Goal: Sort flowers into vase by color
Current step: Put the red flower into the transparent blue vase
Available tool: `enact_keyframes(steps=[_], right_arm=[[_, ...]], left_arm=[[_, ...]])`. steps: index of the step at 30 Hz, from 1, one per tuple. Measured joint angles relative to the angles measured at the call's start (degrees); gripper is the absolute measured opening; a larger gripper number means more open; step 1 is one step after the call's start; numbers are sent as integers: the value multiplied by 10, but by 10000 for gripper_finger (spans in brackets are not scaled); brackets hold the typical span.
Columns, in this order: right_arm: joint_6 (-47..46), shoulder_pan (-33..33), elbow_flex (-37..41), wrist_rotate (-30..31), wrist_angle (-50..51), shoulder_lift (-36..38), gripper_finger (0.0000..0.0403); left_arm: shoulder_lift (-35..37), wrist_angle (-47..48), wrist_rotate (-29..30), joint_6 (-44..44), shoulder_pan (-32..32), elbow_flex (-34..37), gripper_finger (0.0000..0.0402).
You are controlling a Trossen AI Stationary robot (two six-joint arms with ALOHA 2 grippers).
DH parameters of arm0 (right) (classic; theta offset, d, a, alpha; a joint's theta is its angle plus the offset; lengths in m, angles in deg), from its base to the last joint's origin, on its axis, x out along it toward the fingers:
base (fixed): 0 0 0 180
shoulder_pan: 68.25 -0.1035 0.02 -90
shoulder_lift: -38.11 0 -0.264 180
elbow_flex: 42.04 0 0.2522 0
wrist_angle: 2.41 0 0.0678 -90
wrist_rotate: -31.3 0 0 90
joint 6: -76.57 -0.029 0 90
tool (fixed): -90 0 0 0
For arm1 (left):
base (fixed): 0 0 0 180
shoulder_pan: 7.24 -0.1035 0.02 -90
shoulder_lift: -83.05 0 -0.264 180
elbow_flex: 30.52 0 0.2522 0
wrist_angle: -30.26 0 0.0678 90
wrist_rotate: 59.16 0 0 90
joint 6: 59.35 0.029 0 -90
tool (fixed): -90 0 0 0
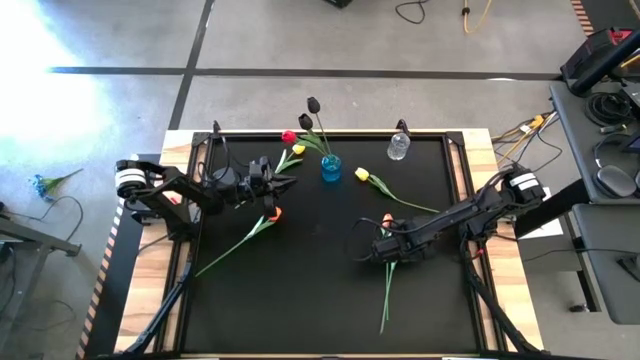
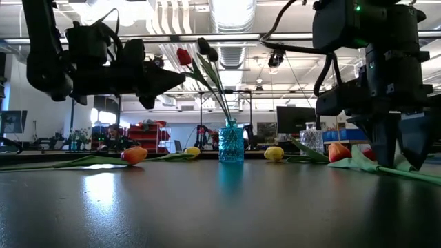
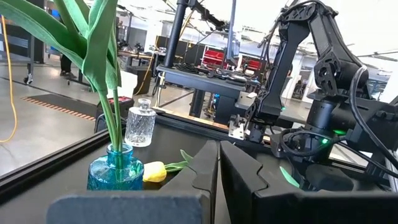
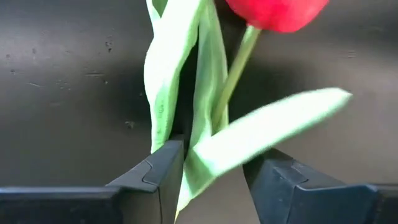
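**Red tulip between the fingers**

Black table [image 1: 320, 290] carries scattered flowers; right tool [image 4: 211, 165] stands open astride a red tulip [image 4: 277, 12], light and floppy, best pinched mid-stem. Left tool [image 3: 217, 171] hovers shut, empty, near the blue vase [image 1: 331, 167]

Left claw [image 3: 219, 163] pinched shut, empty, over the black surface [image 3: 56, 177]. Ahead, a blue glass vase [image 3: 115, 174] holding green tulip stems [image 3: 112, 118], a yellow tulip head [image 3: 155, 172] lying beside it, a clear glass bottle [image 3: 140, 124] behind, and the other dark arm [image 3: 323, 93] opposite.
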Motion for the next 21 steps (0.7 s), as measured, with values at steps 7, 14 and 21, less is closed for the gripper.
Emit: enact_keyframes(steps=[7,14,21], right_arm=[[18,1,3,4,-7,0,99],[47,1,1,18,-10,1,16],[81,1,-29,69,17,46,14]], left_arm=[[0,0,0,0,0,0,4],[0,0,0,0,-1,2,4],[0,0,-4,10,-3,9,4]])
